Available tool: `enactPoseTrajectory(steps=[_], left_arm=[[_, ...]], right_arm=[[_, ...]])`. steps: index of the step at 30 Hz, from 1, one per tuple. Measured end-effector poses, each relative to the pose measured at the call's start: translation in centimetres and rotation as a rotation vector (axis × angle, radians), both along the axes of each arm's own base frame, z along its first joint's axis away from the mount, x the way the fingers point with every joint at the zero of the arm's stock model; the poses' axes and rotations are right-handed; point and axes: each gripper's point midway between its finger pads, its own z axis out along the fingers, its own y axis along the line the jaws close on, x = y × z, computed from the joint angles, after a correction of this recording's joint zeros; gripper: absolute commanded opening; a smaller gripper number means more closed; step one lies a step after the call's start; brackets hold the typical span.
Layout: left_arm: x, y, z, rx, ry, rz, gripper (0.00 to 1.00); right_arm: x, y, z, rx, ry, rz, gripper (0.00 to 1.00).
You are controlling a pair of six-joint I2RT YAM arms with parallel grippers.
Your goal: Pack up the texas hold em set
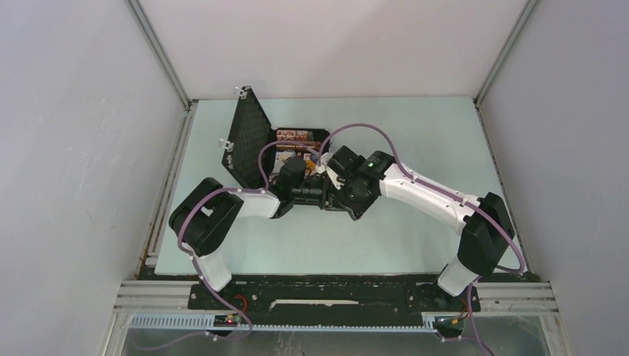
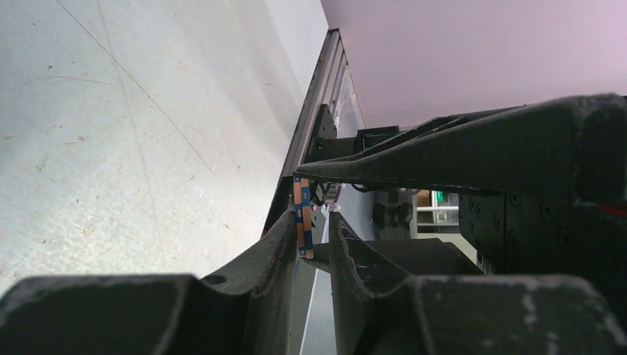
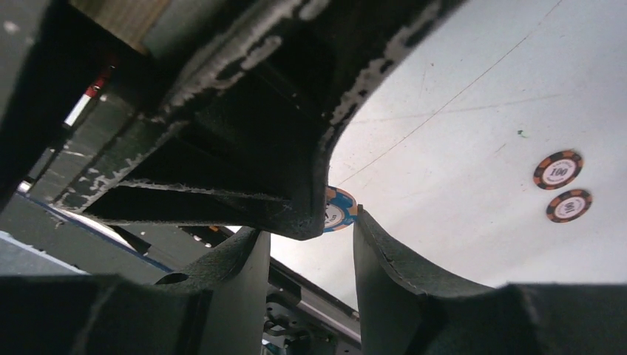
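Note:
The black case (image 1: 248,141) stands open at the back of the table, lid upright, with rows of multicoloured chips (image 1: 298,136) in its base. Both grippers meet just in front of it. My left gripper (image 2: 310,225) is turned on its side and narrowly open. Two blue and orange chips lie edge-on, face to face, against one finger and stay clear of the other. My right gripper (image 3: 307,237) holds the same chips by their rims; one shows at its right fingertip, half hidden by the left gripper's finger. Card decks show in the case; the buttons are not in view.
Two orange and black "100" chips (image 3: 558,170) (image 3: 569,205) lie loose on the pale table (image 3: 458,185) beyond the right gripper. The case lid stands close behind the left arm (image 1: 245,200). The right arm (image 1: 430,196) reaches in from the right.

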Motion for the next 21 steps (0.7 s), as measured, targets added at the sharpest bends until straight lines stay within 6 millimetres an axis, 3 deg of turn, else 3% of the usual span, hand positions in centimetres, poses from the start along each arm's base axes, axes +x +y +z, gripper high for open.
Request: enactPoseTrajectory(steps=[6, 11, 13, 16, 19, 21], left_arm=[[0.0, 0.2, -0.6, 0.025, -0.006, 0.007, 0.25], [0.1, 0.2, -1.0, 0.042, -0.009, 0.014, 0.04], [0.2, 0.2, -1.1, 0.046, -0.011, 0.021, 0.00], [0.3, 0.2, -1.0, 0.049, -0.018, 0.029, 0.00], [0.5, 0.4, -0.9, 0.063, -0.019, 0.051, 0.00], [0.7, 0.6, -0.8, 0.079, -0.028, 0.068, 0.00]], right_arm=[[0.2, 0.1, -0.3, -0.052, -0.013, 0.045, 0.00], [0.3, 0.1, -0.7, -0.088, -0.017, 0.072, 0.00], [0.3, 0.1, -0.7, -0.092, -0.023, 0.079, 0.00], [0.4, 0.2, -0.6, -0.097, -0.034, 0.088, 0.06], [0.6, 0.4, -0.5, -0.094, -0.051, 0.098, 0.26], [0.8, 0.5, -0.4, -0.085, -0.063, 0.104, 0.32]])
